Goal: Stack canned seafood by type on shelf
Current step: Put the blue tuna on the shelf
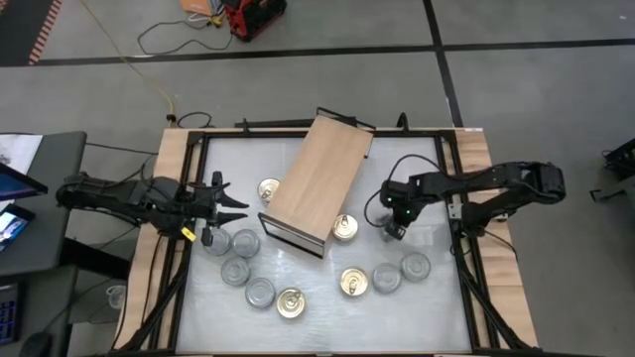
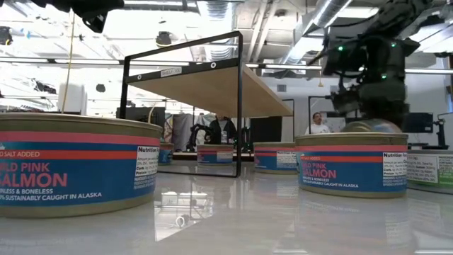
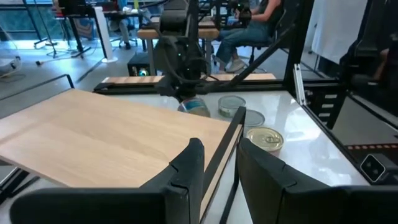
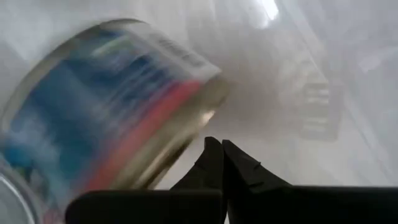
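The nearest flat round tin with a blue and red paper label (image 2: 74, 166) reads "NO SALT ADDED", "PINK SALMON", "BONELESS", "SUSTAINABLY CAUGHT IN ALASKA" and "Nutrition". A second such tin (image 2: 352, 164) shows "SALMON" and "Nutrition".

beyond my table there's a red toolbox (image 1: 255, 17) on the grey floor with a yellow cable (image 1: 149, 59) snaking past it, and a person (image 2: 318, 124) seated way back.
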